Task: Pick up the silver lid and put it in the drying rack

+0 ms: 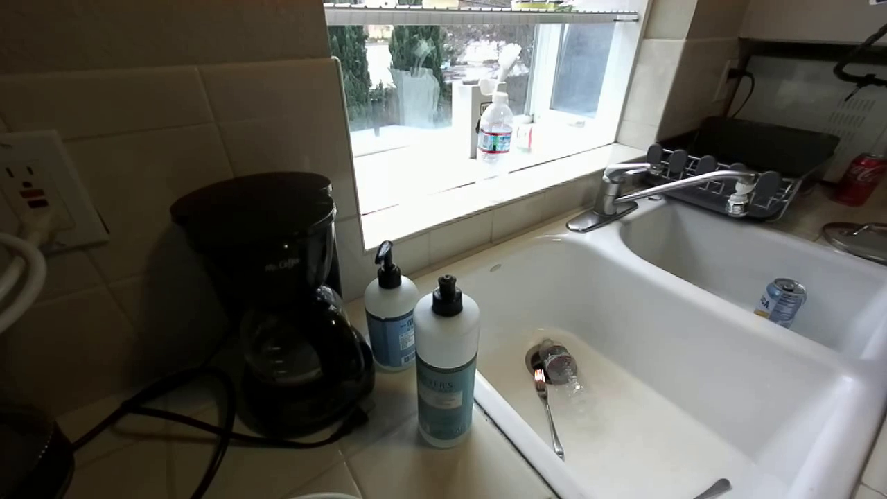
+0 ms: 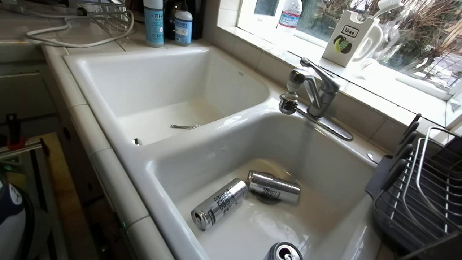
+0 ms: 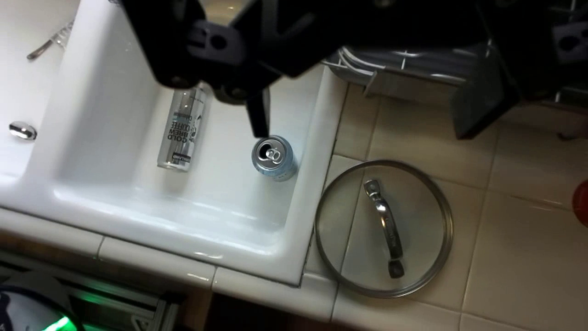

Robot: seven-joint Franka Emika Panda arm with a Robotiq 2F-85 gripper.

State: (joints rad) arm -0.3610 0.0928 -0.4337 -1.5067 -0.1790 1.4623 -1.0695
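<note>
Dbl sink point(image 2: 202, 141) w/ 3 cans point(image 2: 220, 204)
2 soap btls point(image 1: 446, 398) beside coffee mkr point(image 1: 277, 291); water btl point(image 1: 495, 135) on sill point(image 1: 443, 208)

In an exterior view you can read "Mr. Coffee" on the coffee maker point(image 1: 270, 274), but nothing on the red can point(image 1: 859, 180) or the blue can point(image 1: 783, 303). In an exterior view, the pump bottle point(image 2: 183, 27) gives you "MEYER'S", the taller bottle point(image 2: 154, 23) "DISH" under part of the same name, and the white pitcher point(image 2: 350, 39) a boxed word that looks like "Vino". Your wrist view shows "COLD BREW COFFEE", upside down, on a silver can point(image 3: 180, 131). The water bottle point(image 1: 495, 135) carries print too small to read.
</note>
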